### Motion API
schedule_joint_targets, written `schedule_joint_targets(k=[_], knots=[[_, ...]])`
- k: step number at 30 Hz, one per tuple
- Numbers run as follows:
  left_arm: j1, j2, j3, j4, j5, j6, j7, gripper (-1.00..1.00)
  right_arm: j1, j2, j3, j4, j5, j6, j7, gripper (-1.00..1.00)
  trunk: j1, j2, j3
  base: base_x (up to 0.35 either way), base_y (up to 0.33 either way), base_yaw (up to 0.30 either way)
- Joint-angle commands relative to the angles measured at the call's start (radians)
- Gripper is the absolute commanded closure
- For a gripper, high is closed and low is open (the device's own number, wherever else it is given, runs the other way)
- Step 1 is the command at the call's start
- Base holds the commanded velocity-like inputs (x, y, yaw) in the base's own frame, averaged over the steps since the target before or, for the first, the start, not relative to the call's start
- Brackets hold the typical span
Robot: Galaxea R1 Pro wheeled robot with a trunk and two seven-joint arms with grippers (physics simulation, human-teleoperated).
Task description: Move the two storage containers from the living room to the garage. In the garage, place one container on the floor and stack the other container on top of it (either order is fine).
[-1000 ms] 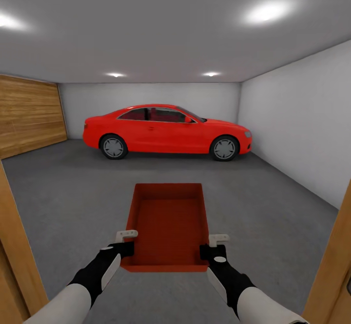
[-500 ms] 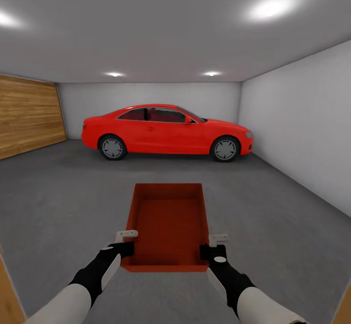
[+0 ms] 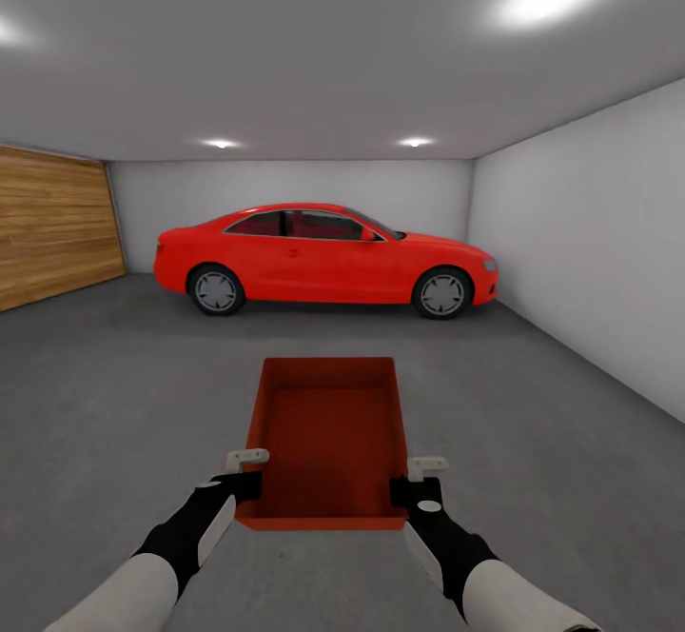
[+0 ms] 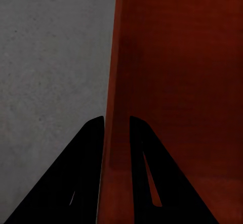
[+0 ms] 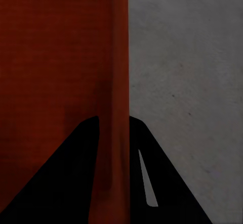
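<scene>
1. Storage container [image 3: 328,437]: red-orange, lidless, held level above the floor [image 3: 114,394] of the garage, in front of the robot.
2. Left gripper [image 4: 117,128]: fingers clamped across the container's left wall, one inside, one outside.
3. Right gripper [image 5: 114,125]: likewise clamped across the right wall.
4. Red car [image 3: 323,258] stands ahead, near the far wall.

Both arms stretched forward, level; left end effector [image 3: 249,473] and right end effector [image 3: 419,479] each clamped on a wall of the storage container [image 3: 328,437].
</scene>
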Motion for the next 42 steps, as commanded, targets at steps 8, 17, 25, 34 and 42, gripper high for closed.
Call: schedule_joint_targets(k=[8,17,25,34,42], knots=[[-0.001,0.004,0.026,-0.004,-0.016,-0.024,0.016,1.0,0.0,-0.001,0.013,0.001,-0.027,0.0,0.01,1.0,0.001,-0.001,-0.001,0.32,0.0,0.0],[-0.001,0.004,0.026,-0.004,-0.016,-0.023,0.016,1.0,0.0,-0.001,0.013,0.001,-0.027,0.006,0.01,1.0,0.001,-0.001,-0.001,0.32,0.0,0.0],[-0.001,0.004,0.026,-0.004,-0.016,-0.023,0.016,1.0,0.0,-0.001,0.013,0.001,-0.027,0.004,0.01,1.0,0.001,-0.001,-0.001,0.32,0.0,0.0],[-0.001,0.004,0.026,-0.004,-0.016,-0.023,0.016,1.0,0.0,-0.001,0.013,0.001,-0.027,0.004,0.01,1.0,0.001,-0.001,-0.001,0.32,0.0,0.0],[-0.001,0.004,0.026,-0.003,-0.016,-0.023,0.016,1.0,0.0,-0.001,0.013,0.001,-0.027,0.004,0.01,1.0,0.001,-0.001,-0.001,0.32,0.0,0.0]])
